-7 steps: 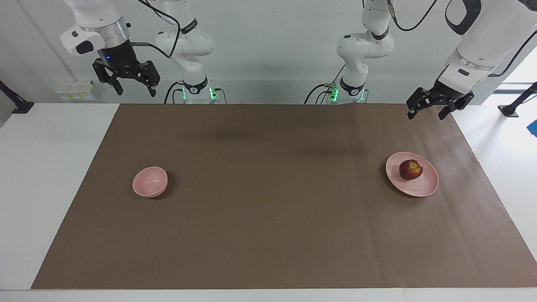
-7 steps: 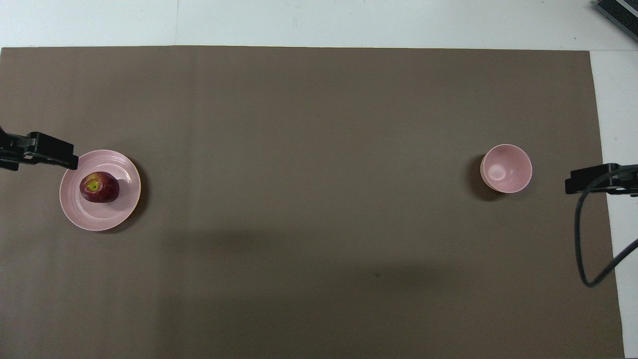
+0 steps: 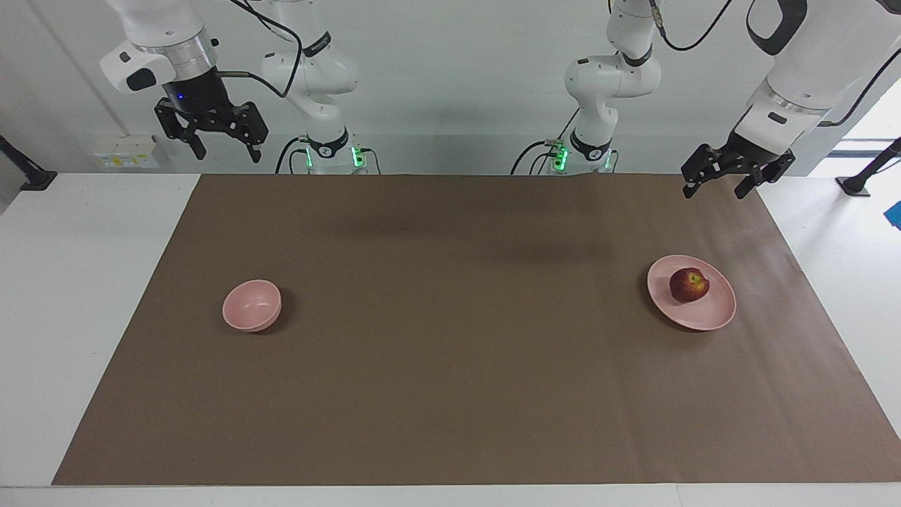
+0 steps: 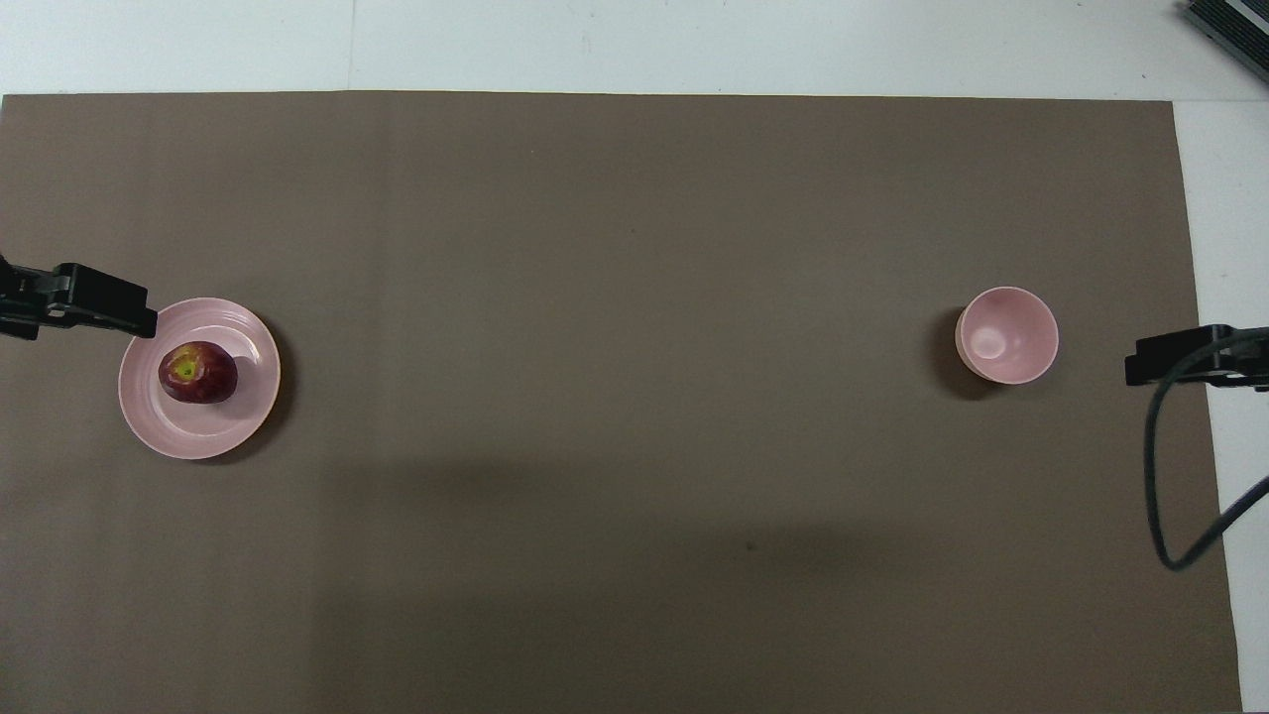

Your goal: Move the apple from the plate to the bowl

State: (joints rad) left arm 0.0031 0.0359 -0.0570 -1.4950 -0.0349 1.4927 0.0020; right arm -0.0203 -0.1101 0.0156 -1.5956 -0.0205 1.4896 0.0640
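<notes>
While apple (image 3: 689, 284) sits on plate (image 3: 711, 317) (bowl (image 3: 251, 305) well apart), left gripper (image 3: 715, 189) raised, fingers spread, right gripper (image 3: 224, 149) waits likewise.

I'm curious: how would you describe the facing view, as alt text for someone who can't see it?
A dark red apple sits on a pink plate toward the left arm's end of a brown mat, and an empty pink bowl sits toward the right arm's end. The left gripper and right gripper hang open, high above the mat's two ends.
</notes>
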